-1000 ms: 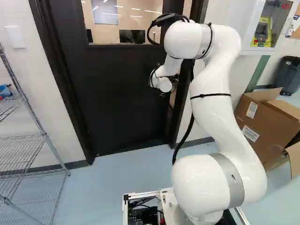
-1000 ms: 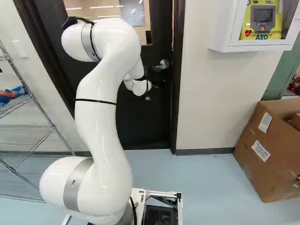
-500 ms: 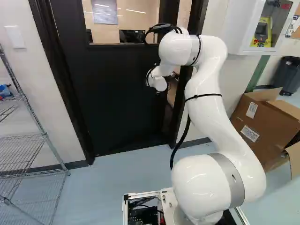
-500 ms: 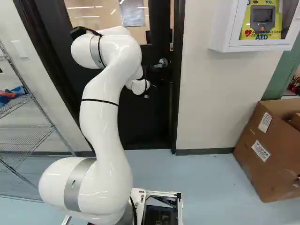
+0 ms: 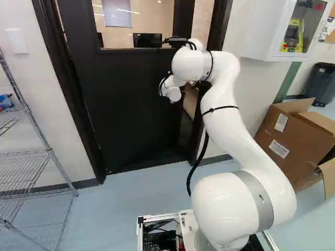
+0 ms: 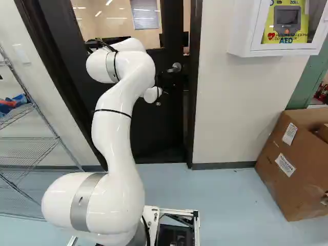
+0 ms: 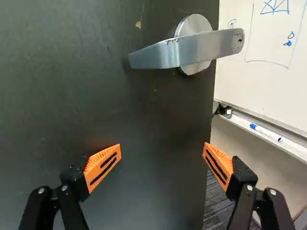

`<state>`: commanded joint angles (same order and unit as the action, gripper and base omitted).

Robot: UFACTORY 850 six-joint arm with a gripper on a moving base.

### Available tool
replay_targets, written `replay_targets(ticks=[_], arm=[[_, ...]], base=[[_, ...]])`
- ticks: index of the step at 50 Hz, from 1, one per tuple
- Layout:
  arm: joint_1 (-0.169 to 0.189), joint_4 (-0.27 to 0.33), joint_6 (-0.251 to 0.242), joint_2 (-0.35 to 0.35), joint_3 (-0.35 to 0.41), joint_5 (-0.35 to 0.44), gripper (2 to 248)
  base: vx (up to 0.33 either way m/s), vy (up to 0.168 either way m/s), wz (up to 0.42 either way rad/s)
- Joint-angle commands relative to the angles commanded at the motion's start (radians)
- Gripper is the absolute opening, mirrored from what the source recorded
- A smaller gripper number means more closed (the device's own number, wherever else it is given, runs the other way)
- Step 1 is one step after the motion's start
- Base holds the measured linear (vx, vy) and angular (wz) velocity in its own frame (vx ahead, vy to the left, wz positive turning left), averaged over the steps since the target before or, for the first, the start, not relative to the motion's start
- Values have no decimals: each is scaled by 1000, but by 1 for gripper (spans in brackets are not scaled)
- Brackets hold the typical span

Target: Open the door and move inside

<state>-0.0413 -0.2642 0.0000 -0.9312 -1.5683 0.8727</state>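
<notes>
The gripper (image 5: 182, 95) shows only as a dark bit beyond the white wrist, close to the black door (image 5: 125, 99). In the wrist view the gripper (image 7: 162, 149) stands wide open, its orange pads (image 7: 103, 165) far apart and nothing gripped. The door (image 7: 96, 105) lies across the space ahead of the fingers, its free edge by one fingertip; whether they touch I cannot tell. Beyond the fingertips the silver lever handle (image 7: 187, 48) juts from the door, out of their grasp. The door stands ajar, swung away from me, with a gap beside the frame (image 6: 193, 102).
Past the door edge are a whiteboard (image 7: 268, 57) and its tray with a marker (image 7: 266, 132). A wire shelf (image 5: 31, 167) stands left of the doorway. To the right are a wall-mounted AED cabinet (image 6: 279, 31) and a cardboard box (image 6: 297, 159).
The door has swung farther away from me, widening the gap at its handle side. My arm has stretched forward, following it. The base has not moved.
</notes>
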Motion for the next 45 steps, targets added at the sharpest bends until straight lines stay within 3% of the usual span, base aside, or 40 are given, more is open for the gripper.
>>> replay_targets(ticks=[15,45], arm=[[-18,6,0,-68,-100,0,247],[-48,53,0,-130,-191,0,247]], base=[[0,0,0],[0,0,0]])
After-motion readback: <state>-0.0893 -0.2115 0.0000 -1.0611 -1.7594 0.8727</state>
